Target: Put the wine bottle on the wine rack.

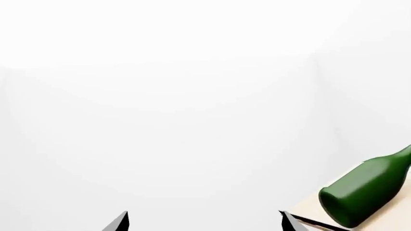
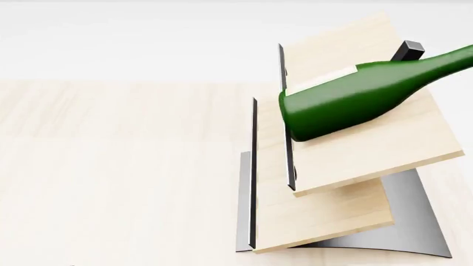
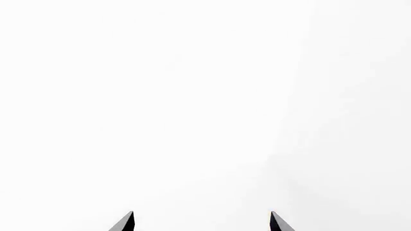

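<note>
Left wrist view: two dark jaw tips of the left gripper stand wide apart at the frame edge, released and empty against a blank white background; beside one tip lies the base end of the wine bottle, resting on a pale wooden board of the wine rack with a thin dark strip along its edge. Head view: the wine bottle lies on its side across the upper of two tilted light-wood boards of the wine rack, its base against the dark edge strip at the lower side of that board and its neck pointing up the slope and out of frame at the right; the lower board sits beneath, and the curved grey base stands on the light-wood worktop. Neither arm shows in this view. Right wrist view: the jaw tips of the right gripper are likewise spread apart and hold nothing, with only white background ahead. Judged from these views, the placing step appears complete, since the bottle rests on the rack with no gripper touching it. What remains calls only for keeping both arms clear of the rack, because a knock could roll the bottle along the strip.
</note>
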Tool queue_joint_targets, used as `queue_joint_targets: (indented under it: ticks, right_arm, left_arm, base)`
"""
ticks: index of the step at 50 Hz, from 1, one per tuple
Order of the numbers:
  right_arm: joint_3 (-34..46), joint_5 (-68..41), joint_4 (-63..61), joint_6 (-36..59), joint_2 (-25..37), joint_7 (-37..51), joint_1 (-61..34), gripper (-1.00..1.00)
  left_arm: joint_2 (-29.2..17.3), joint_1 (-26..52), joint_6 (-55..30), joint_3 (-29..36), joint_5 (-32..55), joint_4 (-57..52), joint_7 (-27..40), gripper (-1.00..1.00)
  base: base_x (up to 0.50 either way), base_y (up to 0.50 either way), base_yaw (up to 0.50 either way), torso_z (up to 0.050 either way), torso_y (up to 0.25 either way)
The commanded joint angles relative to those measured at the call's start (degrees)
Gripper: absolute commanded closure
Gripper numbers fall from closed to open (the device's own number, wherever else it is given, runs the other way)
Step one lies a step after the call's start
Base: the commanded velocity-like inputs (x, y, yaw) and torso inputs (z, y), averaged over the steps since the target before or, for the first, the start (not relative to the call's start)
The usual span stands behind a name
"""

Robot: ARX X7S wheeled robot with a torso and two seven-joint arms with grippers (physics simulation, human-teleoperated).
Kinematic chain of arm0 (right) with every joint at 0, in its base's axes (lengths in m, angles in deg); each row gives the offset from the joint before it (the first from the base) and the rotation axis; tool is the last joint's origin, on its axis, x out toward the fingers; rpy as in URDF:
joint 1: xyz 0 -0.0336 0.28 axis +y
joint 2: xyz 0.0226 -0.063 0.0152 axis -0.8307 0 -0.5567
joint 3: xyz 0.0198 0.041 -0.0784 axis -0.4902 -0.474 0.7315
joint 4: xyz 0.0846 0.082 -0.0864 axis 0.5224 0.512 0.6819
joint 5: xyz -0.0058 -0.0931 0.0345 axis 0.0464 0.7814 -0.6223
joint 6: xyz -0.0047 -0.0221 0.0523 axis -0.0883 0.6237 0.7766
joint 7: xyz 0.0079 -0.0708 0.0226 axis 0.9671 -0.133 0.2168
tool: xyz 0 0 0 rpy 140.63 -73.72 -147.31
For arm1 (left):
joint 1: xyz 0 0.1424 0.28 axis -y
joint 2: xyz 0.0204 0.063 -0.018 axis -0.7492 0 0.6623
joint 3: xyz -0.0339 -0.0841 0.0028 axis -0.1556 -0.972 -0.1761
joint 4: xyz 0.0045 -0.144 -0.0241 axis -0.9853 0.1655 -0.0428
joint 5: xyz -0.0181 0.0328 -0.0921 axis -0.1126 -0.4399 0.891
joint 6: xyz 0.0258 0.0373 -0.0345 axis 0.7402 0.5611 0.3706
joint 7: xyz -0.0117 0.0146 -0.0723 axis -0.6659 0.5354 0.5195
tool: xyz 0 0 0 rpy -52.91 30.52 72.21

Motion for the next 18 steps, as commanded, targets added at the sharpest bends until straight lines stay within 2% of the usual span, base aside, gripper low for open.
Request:
queue_joint_targets:
  ticks: [1,18]
  right_arm:
    - [-11.0,-2.3,-7.0,-4.7,-4.0,-0.7,5.8,-1.0]
    - [-19.3,-7.9,-11.4,-8.1,-7.5,-4.7,10.9,-1.0]
  left_arm:
    - [-0.1,0.1,0.0,0.1,0.1,0.1,0.1,-1.0]
    - [-0.4,-0.3,0.6,0.3,-0.2,0.1,0.6,-1.0]
  base:
    - [0.0,0.0,0.0,0.0,0.0]
    - [0.0,0.0,0.0,0.0,0.0]
